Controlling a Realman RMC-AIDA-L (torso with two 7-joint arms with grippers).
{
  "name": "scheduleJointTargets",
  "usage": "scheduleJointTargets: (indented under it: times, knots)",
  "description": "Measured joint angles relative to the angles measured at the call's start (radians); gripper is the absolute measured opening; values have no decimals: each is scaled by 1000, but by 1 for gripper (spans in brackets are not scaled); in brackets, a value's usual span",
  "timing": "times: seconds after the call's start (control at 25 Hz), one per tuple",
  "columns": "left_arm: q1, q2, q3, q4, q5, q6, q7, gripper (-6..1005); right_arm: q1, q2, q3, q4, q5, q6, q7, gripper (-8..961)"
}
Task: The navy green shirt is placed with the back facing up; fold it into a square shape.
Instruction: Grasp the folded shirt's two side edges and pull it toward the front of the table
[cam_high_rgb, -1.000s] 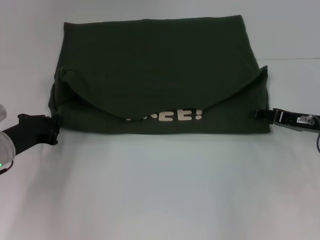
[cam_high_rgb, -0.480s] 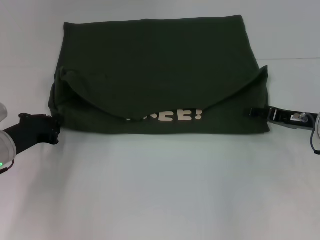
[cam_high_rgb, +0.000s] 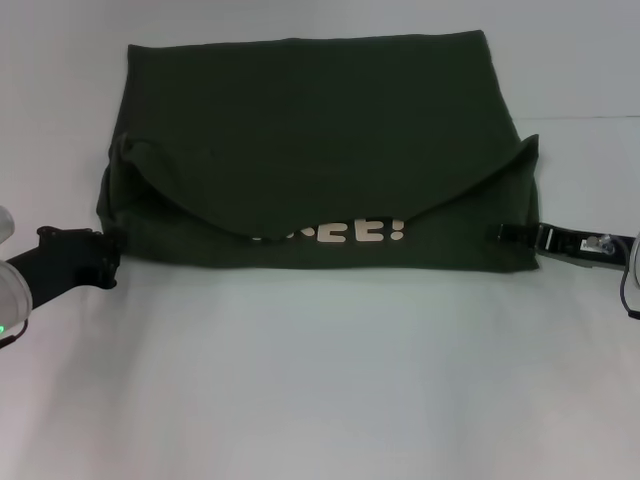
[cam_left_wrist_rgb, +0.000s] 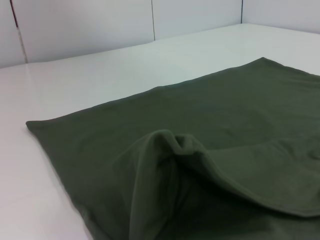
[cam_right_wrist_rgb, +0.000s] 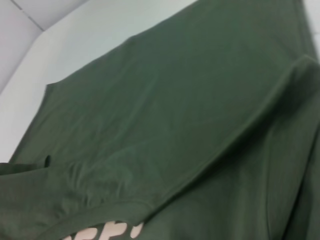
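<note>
My left gripper (cam_high_rgb: 105, 262) sat at the near left corner of the navy green shirt (cam_high_rgb: 310, 120), my right gripper (cam_high_rgb: 505, 233) low against its near right edge; whether either was clamped on cloth, I could not tell. The shirt lay half-folded on the white table (cam_high_rgb: 320, 380), lettering (cam_high_rgb: 335, 233) peeking out. I judged another fold was due, needing matched corner grips

The light is bright and even, coming from above. The white bench (cam_high_rgb: 320, 380) shines softly, with no hard glare. The shirt (cam_high_rgb: 310, 140) looks very dark, with deep shadows in its folds. The right wrist view is blurry; its letters (cam_right_wrist_rgb: 107, 231) look fuzzy.
</note>
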Motion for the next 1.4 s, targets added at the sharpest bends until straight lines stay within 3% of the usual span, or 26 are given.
scheduleJointTargets:
  times: [0.64, 0.76, 0.96, 1.4]
  knots:
    - [-1, 0, 2, 0, -4, 0, 0, 6, -8, -1, 1, -1, -2, -2, -15, 539]
    - [0, 0, 2, 0, -6, 0, 0, 6, -10, -1, 1, -1, -3, 3, -15, 293]
    - [0, 0, 2, 0, -6, 0, 0, 6, -17, -1, 1, 0, -3, 12, -16, 67]
    - [24, -3, -4, 40, 1, 64, -100, 6, -67, 0, 13, -20, 34, -55, -94, 38]
